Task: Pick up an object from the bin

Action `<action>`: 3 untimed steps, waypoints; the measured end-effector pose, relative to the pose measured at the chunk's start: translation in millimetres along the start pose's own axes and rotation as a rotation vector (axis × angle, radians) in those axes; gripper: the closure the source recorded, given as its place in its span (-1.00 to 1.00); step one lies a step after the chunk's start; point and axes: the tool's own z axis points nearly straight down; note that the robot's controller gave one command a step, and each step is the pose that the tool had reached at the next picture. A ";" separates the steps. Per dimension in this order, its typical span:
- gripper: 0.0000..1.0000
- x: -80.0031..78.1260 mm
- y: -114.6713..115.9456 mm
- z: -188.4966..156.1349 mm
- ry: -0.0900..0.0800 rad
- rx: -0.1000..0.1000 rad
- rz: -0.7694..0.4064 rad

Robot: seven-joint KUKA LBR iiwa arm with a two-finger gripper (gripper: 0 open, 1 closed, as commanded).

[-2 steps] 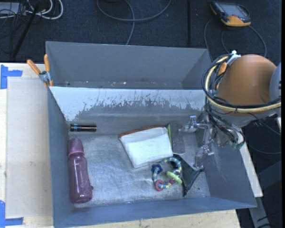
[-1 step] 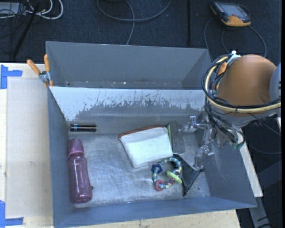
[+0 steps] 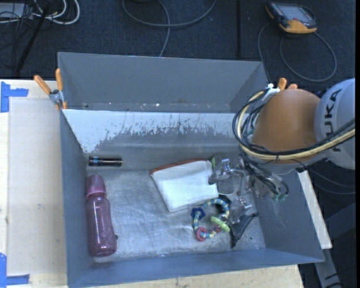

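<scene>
Here, the grey bin [image 3: 168, 95] holds a flat white pad [image 3: 183, 188] in its middle. The pincer [image 3: 237, 191] hangs just beside the pad's right end; I cannot tell if it is wide or narrow. A pink bottle [image 3: 99, 218] lies well left of the pad. A bright ring toy [image 3: 211, 219] sits just below the pad's right corner and closest to the pincer, so it looks like the easy pick. A small black pen [image 3: 105, 161] lies up-left of the pad.

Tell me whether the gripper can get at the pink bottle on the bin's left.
Probably yes: the pink bottle lies alone, nothing over it. The gripper is across the bin by the coloured ring toy; only a flat white pad between.
</scene>
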 end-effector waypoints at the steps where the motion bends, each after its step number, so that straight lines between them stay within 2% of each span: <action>1: -1.00 25.3 -3.0 56.9 -0.009 -0.002 -0.047; 2: -1.00 17.7 -5.1 57.5 -0.029 0.001 -0.058; 3: 1.00 17.6 -4.9 58.5 -0.031 0.002 -0.060</action>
